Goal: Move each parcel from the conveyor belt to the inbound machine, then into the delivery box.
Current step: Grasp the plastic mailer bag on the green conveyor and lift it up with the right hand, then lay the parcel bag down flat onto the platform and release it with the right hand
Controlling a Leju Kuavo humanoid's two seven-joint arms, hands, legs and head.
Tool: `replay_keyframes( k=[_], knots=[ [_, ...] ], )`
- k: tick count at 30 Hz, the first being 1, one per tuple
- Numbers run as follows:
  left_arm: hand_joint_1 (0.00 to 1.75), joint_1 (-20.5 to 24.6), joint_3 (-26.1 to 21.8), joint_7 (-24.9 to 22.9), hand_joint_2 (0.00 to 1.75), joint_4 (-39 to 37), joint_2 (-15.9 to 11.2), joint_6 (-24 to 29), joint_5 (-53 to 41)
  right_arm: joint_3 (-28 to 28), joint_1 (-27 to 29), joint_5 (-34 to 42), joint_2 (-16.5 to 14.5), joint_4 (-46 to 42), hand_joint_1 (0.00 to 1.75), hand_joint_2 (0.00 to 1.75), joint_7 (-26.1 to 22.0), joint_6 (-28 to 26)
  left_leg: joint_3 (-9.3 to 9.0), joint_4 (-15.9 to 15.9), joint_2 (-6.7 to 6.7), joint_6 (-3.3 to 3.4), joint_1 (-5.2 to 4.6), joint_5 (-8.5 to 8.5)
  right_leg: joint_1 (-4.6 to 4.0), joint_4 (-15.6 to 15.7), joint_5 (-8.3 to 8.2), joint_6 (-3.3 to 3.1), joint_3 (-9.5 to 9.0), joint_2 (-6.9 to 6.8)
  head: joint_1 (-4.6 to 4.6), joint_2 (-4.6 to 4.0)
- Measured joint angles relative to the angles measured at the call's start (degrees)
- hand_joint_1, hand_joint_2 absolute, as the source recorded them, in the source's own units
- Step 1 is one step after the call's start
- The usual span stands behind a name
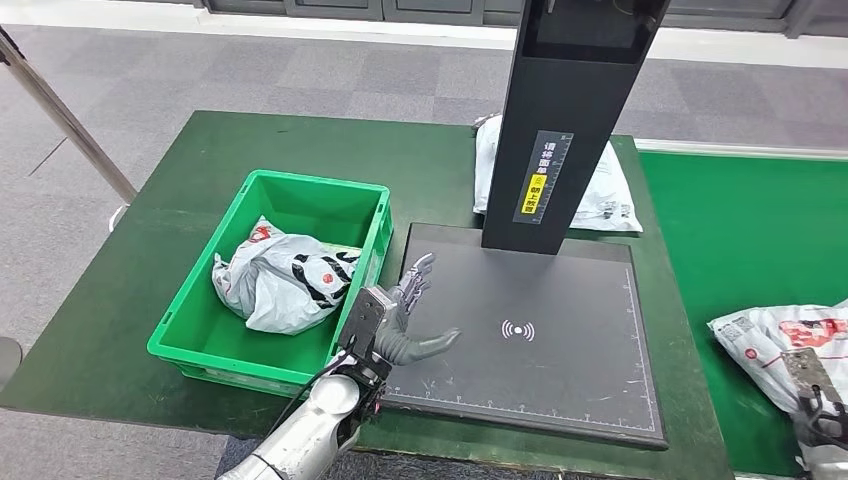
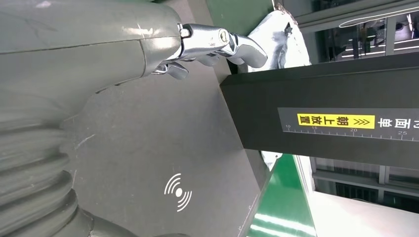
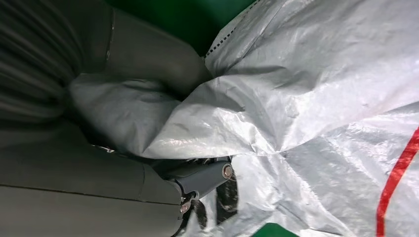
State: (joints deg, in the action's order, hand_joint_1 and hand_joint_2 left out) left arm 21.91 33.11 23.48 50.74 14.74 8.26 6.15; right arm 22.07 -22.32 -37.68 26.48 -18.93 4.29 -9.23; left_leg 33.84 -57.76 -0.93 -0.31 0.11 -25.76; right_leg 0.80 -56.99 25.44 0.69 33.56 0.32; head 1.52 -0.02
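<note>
the inbound machine [image 1: 530, 350] sits on a green desk [image 1: 180, 200]: a dark flat plate with a white wireless mark [image 1: 517, 330], ruler ticks along its edges, and a black column [image 1: 560, 120] rising from its far side. the column carries a black label with chinese characters and a yellow strip [image 1: 533, 205] with more characters and arrows; the left wrist view shows ruler numbers 10, 15, 20 and 25 under it.

the left hand [image 1: 405, 315] hangs over the plate's edge nearest the green delivery box [image 1: 200, 300], fingers spread and holding nothing. the box stands just beside the plate and holds a crumpled white parcel [image 1: 285, 280] with red and black printing, too creased to read.

behind the column, at the far side of the plate, lies another white parcel bag [image 1: 605, 195], partly hidden by the column.

on the other side of the plate from the box runs the green conveyor belt [image 1: 750, 230]. a white parcel with red print [image 1: 780, 340] lies on it, and the right hand [image 1: 815, 400] is on its near edge. the right wrist view shows the thumb and a finger [image 3: 207, 175] pinching a fold of the white plastic [image 3: 296, 98].
</note>
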Motion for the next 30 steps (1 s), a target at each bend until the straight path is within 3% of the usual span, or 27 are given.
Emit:
replay_keyframes(
  k=[4, 11, 14, 17, 20, 24, 27, 30],
  knots=[
    [0.00, -0.03, 0.00, -0.10, 1.75, 0.39, 0.02, 0.67, -0.55, 0.19, -0.11, 0.22, -1.27, -1.24, 1.75, 1.75, -4.40, -3.38, 0.06, 0.00, 0.01, 0.00, -0.02, 0.00, 0.02, -0.01, 0.00, 0.00, 0.06, 0.02, 0.01, -0.01],
    [0.00, -0.14, 0.00, -0.26, 1.75, 0.93, 0.06, 0.93, -0.87, 0.25, -0.73, 0.58, -3.22, -3.09, 1.75, 1.75, -5.99, -4.13, 0.10, 0.01, -0.12, 0.02, -0.02, 0.03, 0.03, -0.02, 0.01, 0.00, 0.07, -0.12, 0.01, -0.01],
    [0.00, -0.23, -0.03, -0.03, 1.75, 1.04, 0.06, 2.37, -1.69, 0.93, -0.07, 3.91, -4.75, -5.78, 1.75, 1.75, -10.88, -4.75, 0.25, 0.02, -0.12, 0.02, -0.02, 0.03, 0.02, -0.05, 0.01, 0.00, 0.10, -0.10, 0.00, 0.00],
    [0.00, -0.43, -0.26, 0.96, 1.75, 1.50, 0.08, 5.97, -3.66, 0.94, 3.56, 11.84, -9.49, -17.81, 1.75, 1.75, -17.16, -4.90, 0.22, 0.03, -0.05, -0.01, 0.02, 0.01, -0.01, -0.09, 0.04, -0.04, 0.17, -0.03, 0.01, 0.00],
    [0.00, -0.68, -0.74, 2.08, 1.75, 2.14, 0.11, 8.83, -5.29, -1.54, 8.76, 17.07, -14.85, -32.41, 1.75, 1.75, -19.35, -4.98, 0.15, 0.06, -0.22, -0.12, 0.06, 0.08, -0.05, -0.14, 0.11, -0.13, 0.18, -0.17, 0.01, 0.00],
    [0.00, -1.24, -1.62, 3.66, 1.75, 3.37, 0.09, 11.57, -7.72, -9.94, 16.23, 16.44, -20.77, -50.33, 1.75, 1.75, -20.71, -5.36, 0.17, 0.11, -0.31, -0.30, 0.13, 0.07, -0.14, -0.24, 0.22, -0.30, 0.21, -0.22, 0.01, 0.00],
    [0.00, -1.38, -2.28, 3.72, 1.75, 4.65, 0.11, 12.32, -9.03, -18.60, 20.13, 14.28, -23.48, -59.80, 1.75, 1.75, -19.47, -6.61, 0.13, 0.12, -0.19, -0.41, 0.16, 0.00, -0.16, -0.25, 0.27, -0.37, 0.29, -0.11, 0.03, -0.01],
    [0.00, -1.52, -2.55, 3.56, 1.75, 5.43, 0.11, 12.35, -9.47, -22.97, 21.91, 14.64, -24.41, -64.72, 1.75, 1.75, -18.99, -7.32, 0.18, 0.11, -0.29, -0.40, 0.15, 0.01, -0.15, -0.24, 0.29, -0.39, 0.27, -0.24, 0.01, -0.01]
  ],
)
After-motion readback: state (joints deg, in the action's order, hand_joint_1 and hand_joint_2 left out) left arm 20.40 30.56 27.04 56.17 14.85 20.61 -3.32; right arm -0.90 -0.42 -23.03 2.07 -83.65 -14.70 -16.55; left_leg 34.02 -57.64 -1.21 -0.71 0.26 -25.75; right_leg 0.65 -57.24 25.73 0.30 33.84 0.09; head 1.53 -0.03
